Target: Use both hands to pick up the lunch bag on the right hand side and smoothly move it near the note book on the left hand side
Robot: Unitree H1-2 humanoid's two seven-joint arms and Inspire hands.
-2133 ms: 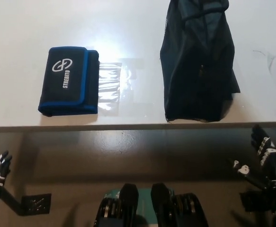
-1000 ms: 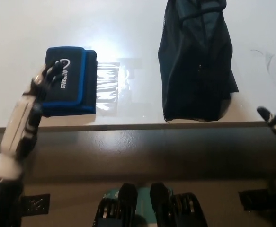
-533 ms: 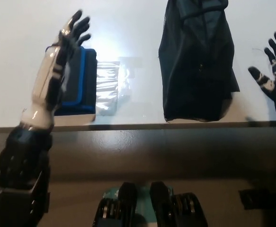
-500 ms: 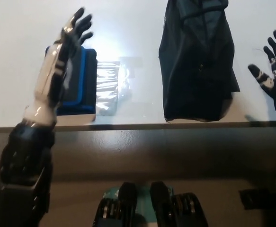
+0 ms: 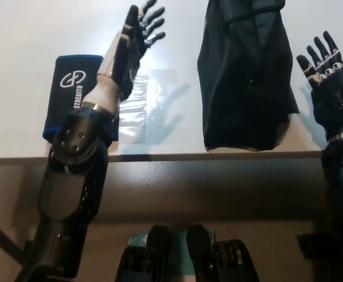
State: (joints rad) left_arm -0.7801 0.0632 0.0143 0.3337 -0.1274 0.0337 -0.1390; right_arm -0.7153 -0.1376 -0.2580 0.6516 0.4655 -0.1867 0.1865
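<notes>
The dark lunch bag (image 5: 245,76) lies on the white table (image 5: 30,35), right of centre, its top running out of the picture. The blue-edged black notebook (image 5: 76,94) lies at the left, partly covered by my left arm. My left hand (image 5: 140,26) is raised over the table between notebook and bag, open with fingers spread, a gap left of the bag. My right hand (image 5: 324,73) is open too, fingers spread upward, just right of the bag and not touching it.
A clear plastic sheet (image 5: 153,106) lies flat between notebook and bag. The table's front edge (image 5: 171,157) crosses the picture below both objects, with a dark surface beneath it.
Both arms have risen from below the table edge. The left hand swept up and right, past the notebook toward the bag. The right hand moved in closer to the bag's right side.
</notes>
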